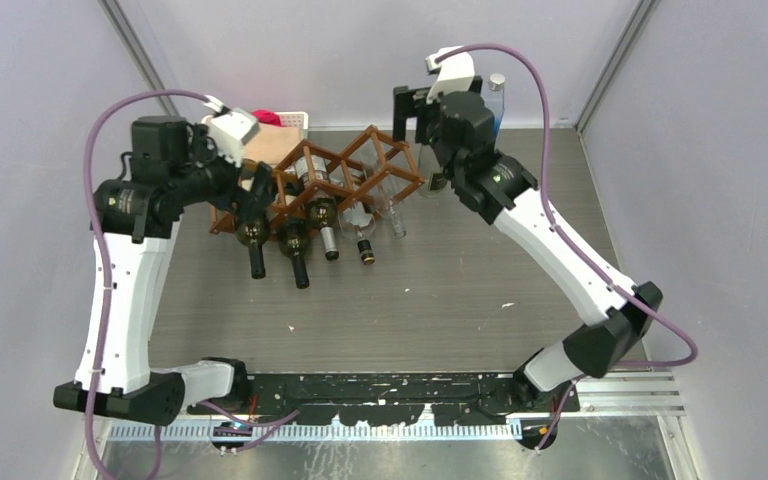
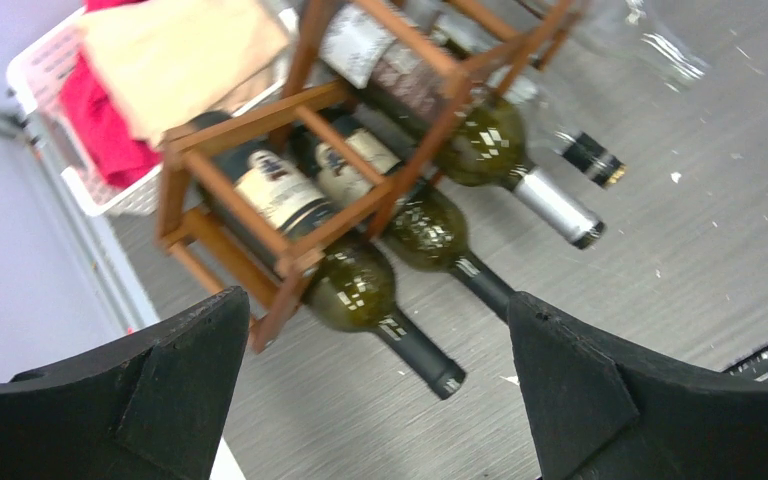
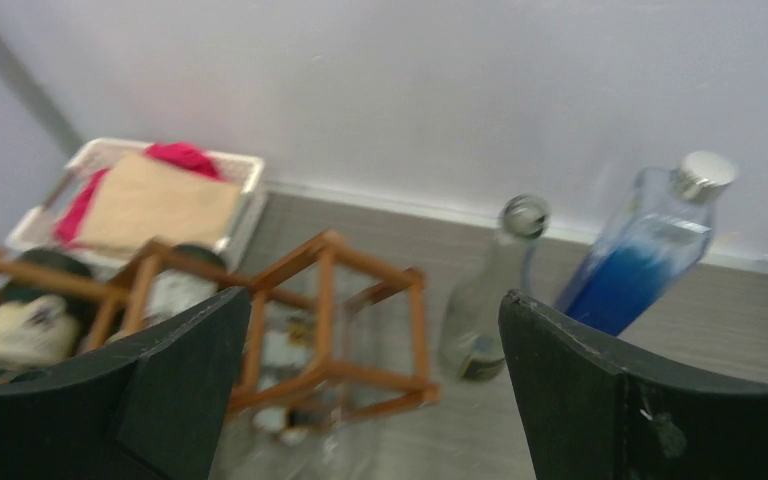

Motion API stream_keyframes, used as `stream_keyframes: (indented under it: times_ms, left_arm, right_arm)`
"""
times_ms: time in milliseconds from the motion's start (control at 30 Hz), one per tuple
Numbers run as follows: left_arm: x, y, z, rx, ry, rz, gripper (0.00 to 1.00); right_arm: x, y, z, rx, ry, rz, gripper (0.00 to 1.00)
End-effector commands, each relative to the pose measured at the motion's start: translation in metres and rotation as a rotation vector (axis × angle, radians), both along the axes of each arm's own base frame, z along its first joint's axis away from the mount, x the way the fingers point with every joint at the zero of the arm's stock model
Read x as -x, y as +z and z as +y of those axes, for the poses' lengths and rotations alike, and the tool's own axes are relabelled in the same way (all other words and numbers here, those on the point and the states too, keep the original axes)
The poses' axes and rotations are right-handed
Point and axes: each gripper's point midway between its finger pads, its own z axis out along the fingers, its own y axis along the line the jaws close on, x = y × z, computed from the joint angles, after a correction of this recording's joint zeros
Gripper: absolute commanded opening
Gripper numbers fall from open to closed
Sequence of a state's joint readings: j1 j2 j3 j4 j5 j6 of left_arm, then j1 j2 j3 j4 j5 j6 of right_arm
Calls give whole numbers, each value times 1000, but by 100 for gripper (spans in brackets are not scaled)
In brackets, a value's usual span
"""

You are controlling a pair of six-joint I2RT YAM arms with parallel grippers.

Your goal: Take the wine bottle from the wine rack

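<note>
The brown wooden wine rack point(image 1: 345, 170) stands at the back middle of the table. Several bottles lie in its cells with their necks pointing toward the near side. Among them are a dark green bottle point(image 1: 254, 240) at the left end, a second dark one point(image 1: 295, 250) and a silver-necked one point(image 1: 325, 225). My left gripper point(image 1: 252, 192) is open and empty, just above the rack's left end. In the left wrist view the left gripper point(image 2: 380, 400) is over the leftmost bottle point(image 2: 360, 285) and the rack point(image 2: 300, 200). My right gripper point(image 1: 407, 115) is open and empty, above the rack's right end point(image 3: 325, 300).
A white plastic basket point(image 1: 290, 120) with red and tan cloth sits behind the rack's left end. A blue bottle point(image 3: 650, 250) and a clear bottle point(image 3: 490, 300) stand upright to the right of the rack, near the back wall. Walls close in the table's back and sides.
</note>
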State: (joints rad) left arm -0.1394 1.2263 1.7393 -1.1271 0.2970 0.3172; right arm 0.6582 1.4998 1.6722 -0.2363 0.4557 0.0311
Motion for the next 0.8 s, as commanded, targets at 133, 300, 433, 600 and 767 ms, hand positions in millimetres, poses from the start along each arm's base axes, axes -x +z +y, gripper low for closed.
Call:
stream_keyframes:
  times_ms: [133, 300, 433, 600, 767]
  left_arm:
    - [-17, 41, 63, 61, 227, -81, 100]
    - [-7, 53, 87, 49, 329, -95, 100]
    - [2, 47, 98, 2, 352, -94, 100]
    - [1, 33, 113, 15, 414, -45, 100]
    - [5, 28, 126, 14, 452, -31, 100]
  right_arm:
    - [84, -51, 70, -156, 145, 293, 100]
    - [107, -60, 119, -78, 194, 321, 100]
    - [125, -55, 156, -201, 329, 384, 100]
    - [144, -65, 196, -232, 408, 471, 100]
    - [167, -101, 235, -190, 411, 527, 100]
